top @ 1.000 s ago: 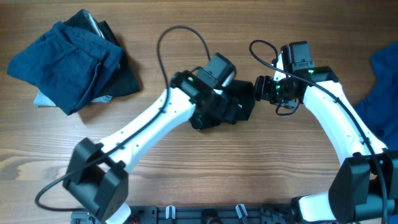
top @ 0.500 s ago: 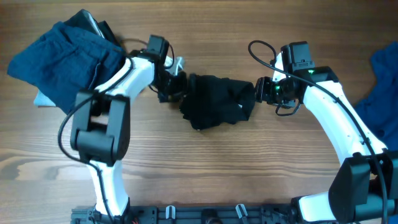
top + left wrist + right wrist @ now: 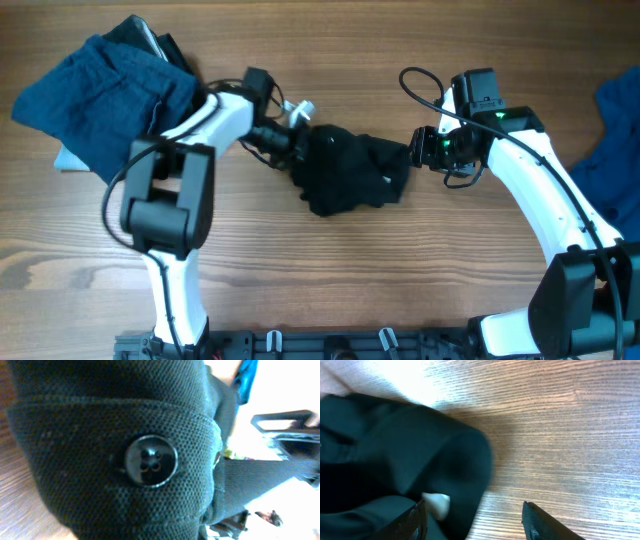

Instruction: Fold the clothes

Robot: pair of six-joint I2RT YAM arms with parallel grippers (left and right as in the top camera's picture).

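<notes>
A crumpled black garment (image 3: 352,172) lies mid-table. My left gripper (image 3: 297,140) is pressed into its left edge. The left wrist view is filled with black knit fabric (image 3: 100,425) bearing a dark button (image 3: 150,461), and the jaws are hidden behind it. My right gripper (image 3: 414,150) sits at the garment's right edge. Its fingers stand apart, with the black cloth (image 3: 395,445) and a small white tag (image 3: 438,503) against the left finger (image 3: 415,521) and bare wood by the other. A pile of blue and navy clothes (image 3: 105,95) lies at the back left.
More blue cloth (image 3: 622,120) hangs in at the right edge. A black cable (image 3: 290,60) loops behind the left arm. Bare wooden table (image 3: 380,270) stretches in front of the garment, with the arm bases (image 3: 350,345) along the near edge.
The left arm swung from over the black garment to its left side, then pushed its gripper rightward into the garment's left edge. The garment bunched slightly. The right arm stayed in place.
</notes>
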